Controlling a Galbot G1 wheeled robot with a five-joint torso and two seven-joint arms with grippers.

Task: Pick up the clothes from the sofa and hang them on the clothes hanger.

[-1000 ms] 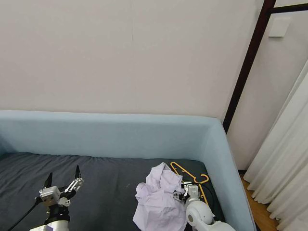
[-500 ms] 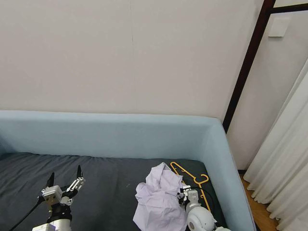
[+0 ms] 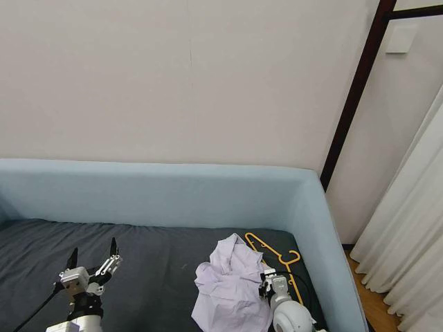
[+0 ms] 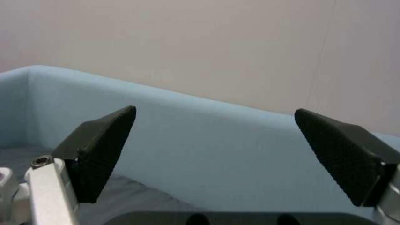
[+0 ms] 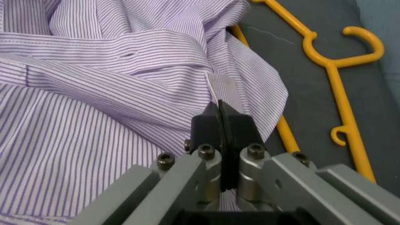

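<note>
— Down and back a little, that's where the right gripper (image 3: 267, 284) has gone in the head view since a second ago, and its white joint went with it. The shirt has hardly stirred.

— And its fingers?

— Both black fingers (image 5: 236, 125) are pressed flat together, with a thin edge of the shirt (image 5: 112, 70) pinched between the tips.

— What sort of shirt?

— Purple and white stripes, crumpled in a heap. Most of it spreads away from the fingertips toward the robot's left and lies on the dark seat (image 3: 145, 252) of the sofa.

— Where is the hanger?

— The yellow hanger (image 5: 331, 79) lies flat on the seat, just past the fingertips and off to their right. One of its arms runs along the shirt's edge and slips under the cloth. Its hook points away from the shirt, toward the sofa's blue side.

— Further out?

— A light blue backrest (image 3: 173, 194) stands beyond the shirt and the hanger, with a pale wall (image 3: 187, 83) above it. White curtains (image 3: 415, 235) hang off to the right, past the end of the sofa.

— What about the other arm?

— The left gripper (image 3: 92, 249) hovers above the seat, well apart from the shirt. Its fingers (image 4: 103, 145) are spread wide with nothing between them. Through the gap, the left wrist view shows the blue backrest and the wall. This gripper sits in about the same place in the head view as a second ago.
</note>
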